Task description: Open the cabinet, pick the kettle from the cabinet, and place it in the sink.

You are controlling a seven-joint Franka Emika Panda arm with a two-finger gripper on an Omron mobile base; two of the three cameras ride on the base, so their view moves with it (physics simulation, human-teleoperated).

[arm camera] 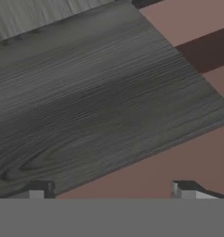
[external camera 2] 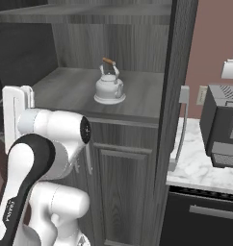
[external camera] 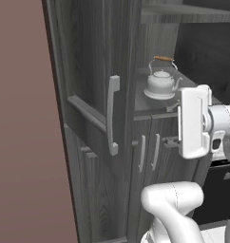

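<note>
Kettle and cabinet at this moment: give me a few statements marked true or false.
1. The kettle stands upright on the cabinet shelf. True.
2. The gripper is shut on the kettle. False: it is apart from the kettle, fingers spread, holding nothing.
3. The cabinet door with the long silver handle is swung open. True.
4. The kettle lies in the sink. False: it sits inside the cabinet.

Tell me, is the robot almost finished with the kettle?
Not yet. The cabinet doors are already swung open. The kettle sits untouched on its shelf, and the gripper is open and holding nothing. Grabbing the kettle and carrying it to the sink is left.
</note>
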